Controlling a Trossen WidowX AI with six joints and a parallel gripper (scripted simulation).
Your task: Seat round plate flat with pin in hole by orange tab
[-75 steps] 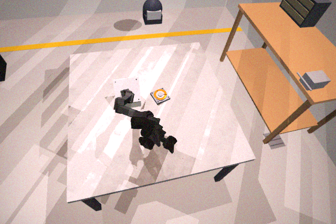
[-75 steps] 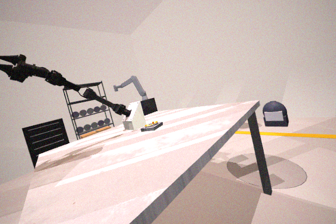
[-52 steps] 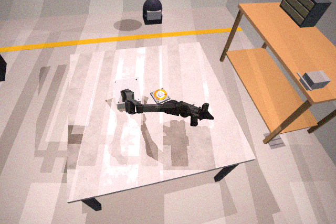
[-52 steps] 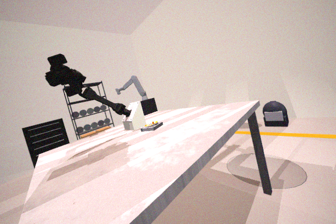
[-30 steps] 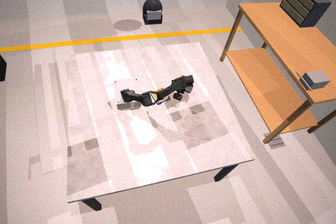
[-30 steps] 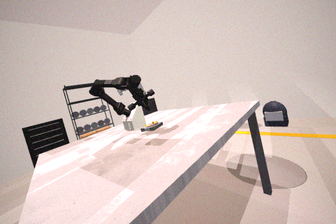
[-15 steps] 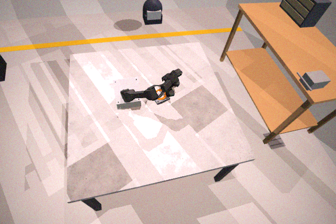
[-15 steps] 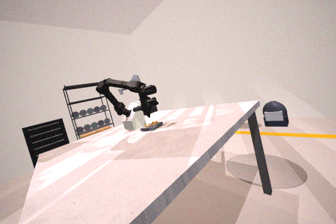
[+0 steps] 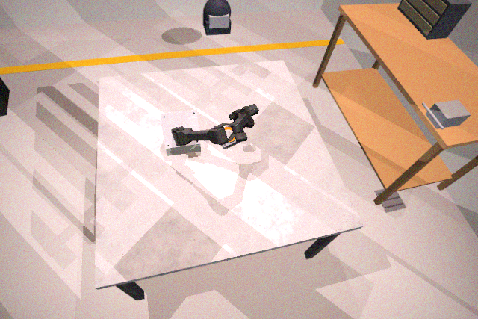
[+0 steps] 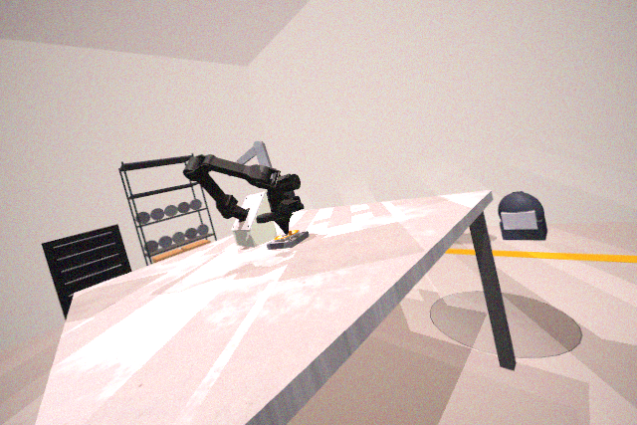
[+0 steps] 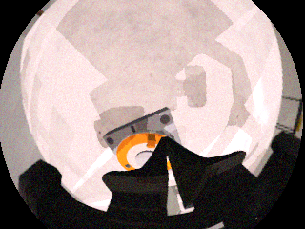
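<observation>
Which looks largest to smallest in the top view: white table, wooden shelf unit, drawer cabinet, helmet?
1. white table
2. wooden shelf unit
3. drawer cabinet
4. helmet

Cabinet over helmet is unsure: the cabinet stands higher, nearer the camera.

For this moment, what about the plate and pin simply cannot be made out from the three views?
- Pin and hole: the closed gripper covers part of the orange plate in the wrist view.
- Plate tilt: too small in the exterior view, behind the arm.
- Plate in the top view: mostly under the arm.
- Fingertip contact: cannot tell.
</observation>
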